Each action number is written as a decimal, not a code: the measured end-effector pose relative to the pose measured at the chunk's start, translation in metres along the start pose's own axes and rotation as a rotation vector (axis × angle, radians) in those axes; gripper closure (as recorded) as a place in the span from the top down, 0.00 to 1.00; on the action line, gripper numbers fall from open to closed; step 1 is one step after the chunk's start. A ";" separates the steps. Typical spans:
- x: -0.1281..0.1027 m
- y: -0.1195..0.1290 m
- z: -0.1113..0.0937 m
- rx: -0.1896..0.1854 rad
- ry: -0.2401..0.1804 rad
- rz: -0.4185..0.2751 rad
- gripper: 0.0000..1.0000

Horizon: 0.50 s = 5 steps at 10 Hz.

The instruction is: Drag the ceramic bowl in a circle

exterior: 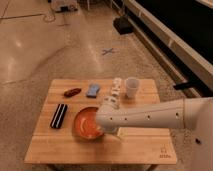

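Observation:
The ceramic bowl (86, 123) is wide, shallow and glossy orange-red. It sits on the wooden table (145, 147), left of centre and toward the front. My white arm reaches in from the right, low across the table. My gripper (103, 128) is at the bowl's right rim, mostly hidden under the wrist. The right part of the bowl is covered by the arm.
A black rectangular object (59, 115) lies left of the bowl. A reddish-brown item (72, 92), a blue item (93, 90), a white bottle-like item (116, 89) and a whitish cup (131, 87) stand along the back of the table. Polished floor surrounds it.

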<state>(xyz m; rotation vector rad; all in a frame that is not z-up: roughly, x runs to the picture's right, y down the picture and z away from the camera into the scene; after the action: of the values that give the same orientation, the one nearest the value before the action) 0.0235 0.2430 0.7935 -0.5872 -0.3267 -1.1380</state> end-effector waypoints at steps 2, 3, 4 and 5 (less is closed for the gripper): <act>-0.003 -0.011 -0.002 -0.006 0.009 -0.025 0.58; -0.006 -0.019 -0.005 -0.013 0.007 -0.027 0.48; -0.008 -0.028 -0.003 -0.021 0.004 -0.034 0.35; -0.005 -0.028 -0.001 -0.025 0.009 -0.035 0.26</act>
<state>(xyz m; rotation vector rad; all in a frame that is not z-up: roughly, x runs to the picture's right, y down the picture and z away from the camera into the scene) -0.0047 0.2377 0.7977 -0.6002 -0.3164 -1.1798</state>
